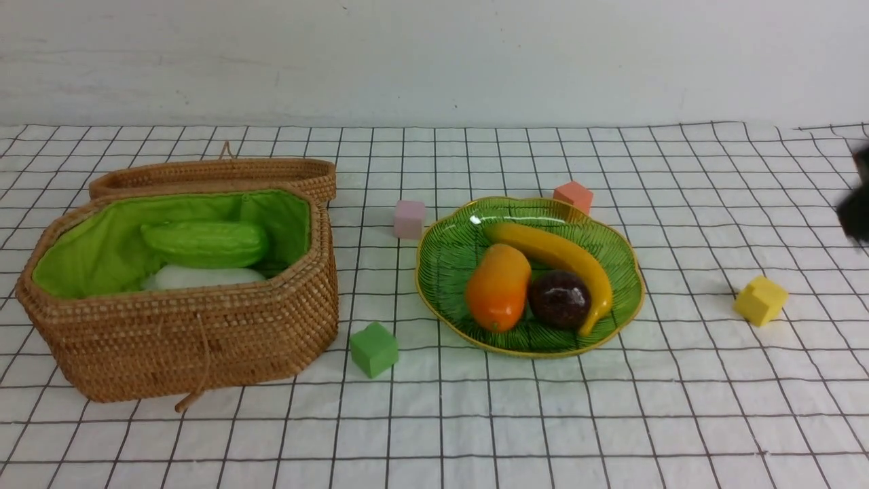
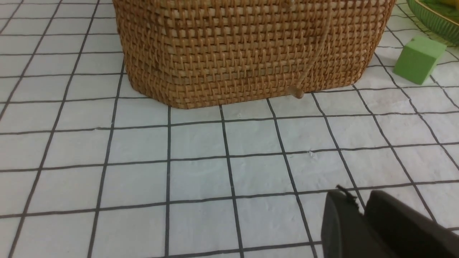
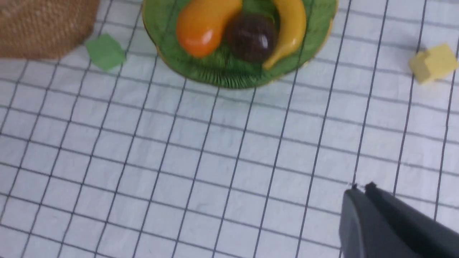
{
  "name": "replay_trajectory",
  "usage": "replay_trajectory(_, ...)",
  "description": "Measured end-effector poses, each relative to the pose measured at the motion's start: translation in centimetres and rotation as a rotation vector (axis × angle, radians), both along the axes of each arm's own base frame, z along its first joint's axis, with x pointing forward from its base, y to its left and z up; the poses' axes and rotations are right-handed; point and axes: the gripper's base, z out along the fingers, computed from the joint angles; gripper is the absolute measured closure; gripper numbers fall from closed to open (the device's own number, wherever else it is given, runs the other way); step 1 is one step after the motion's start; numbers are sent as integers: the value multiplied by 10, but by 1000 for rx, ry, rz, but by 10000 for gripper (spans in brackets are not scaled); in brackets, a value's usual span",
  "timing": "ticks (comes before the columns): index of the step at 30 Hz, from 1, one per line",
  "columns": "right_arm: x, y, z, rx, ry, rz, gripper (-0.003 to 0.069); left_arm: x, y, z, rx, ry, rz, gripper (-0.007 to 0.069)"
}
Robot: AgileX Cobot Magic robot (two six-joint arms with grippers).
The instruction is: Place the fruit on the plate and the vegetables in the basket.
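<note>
Front view: mango [image 1: 497,296], mangosteen [image 1: 559,299], banana [image 1: 561,261] lie on plate [image 1: 445,255].

Radish [image 1: 204,276] mostly hidden behind the basket [image 1: 190,339] wall and gourd [image 1: 205,243]; carrot unseen; right arm [image 1: 857,200] a blur at the edge

Front view faces the wall; both low wrist views (left nearer) share the green cube [image 2: 417,60].
</note>
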Motion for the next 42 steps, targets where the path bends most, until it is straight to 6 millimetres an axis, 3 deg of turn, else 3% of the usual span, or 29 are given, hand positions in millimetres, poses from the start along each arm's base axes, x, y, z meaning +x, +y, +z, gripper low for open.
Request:
replay_trajectory(3,-38,-11,-42,24,-70,-22,667,0,0,0,0,0,0,529)
replay_trajectory(4,-43,-13,-59,27,-75,-29,667,0,0,0,0,0,0,529)
replay_trajectory(5,-45,-13,-62,28,-78,-31,667,0,0,0,0,0,0,529)
replay_trajectory(8,-60,-18,-107,40,-111,-54,667,0,0,0,0,0,0,527)
replay_trajectory(11,-66,-21,-129,48,-138,-67,667,0,0,0,0,0,0,524)
replay_trajectory(18,-77,-24,-159,37,-98,-72,666,0,0,0,0,0,0,514)
replay_trajectory(24,-79,-24,-166,30,-72,-72,664,0,0,0,0,0,0,511)
replay_trajectory(27,-87,-29,-160,11,-152,-69,661,0,0,0,0,0,0,510)
replay_trajectory(33,-104,-51,-153,-100,-502,-162,657,0,0,0,0,0,0,501)
replay_trajectory(37,-122,-59,-182,-88,-640,-275,655,0,0,0,0,0,0,499)
replay_trajectory(42,-127,-62,-232,-55,-581,-357,651,0,0,0,0,1,0,495)
